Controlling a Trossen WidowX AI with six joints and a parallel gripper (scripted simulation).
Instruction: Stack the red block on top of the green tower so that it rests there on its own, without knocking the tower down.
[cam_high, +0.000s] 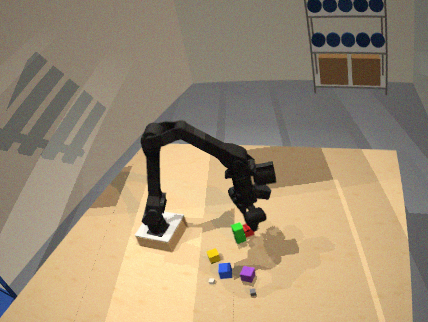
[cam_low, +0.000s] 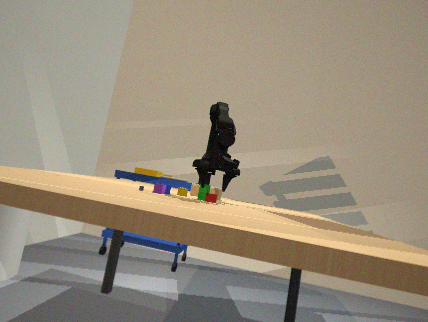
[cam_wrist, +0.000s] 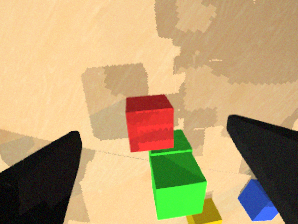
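A black robot arm reaches over a pale wooden table (cam_high: 350, 235), its gripper (cam_wrist: 160, 183) pointing downward with the two dark fingers spread wide apart and nothing held between them. The red block (cam_wrist: 150, 123) sits on the table directly beside the green tower (cam_wrist: 176, 181), the two touching or nearly so. In the wrist view the red block lies between the fingers but toward the far side of the opening, with the green tower nearer the camera, so closing could catch the tower too. A yellow block (cam_wrist: 205, 219) and blue block (cam_wrist: 257, 200) rest near the tower.
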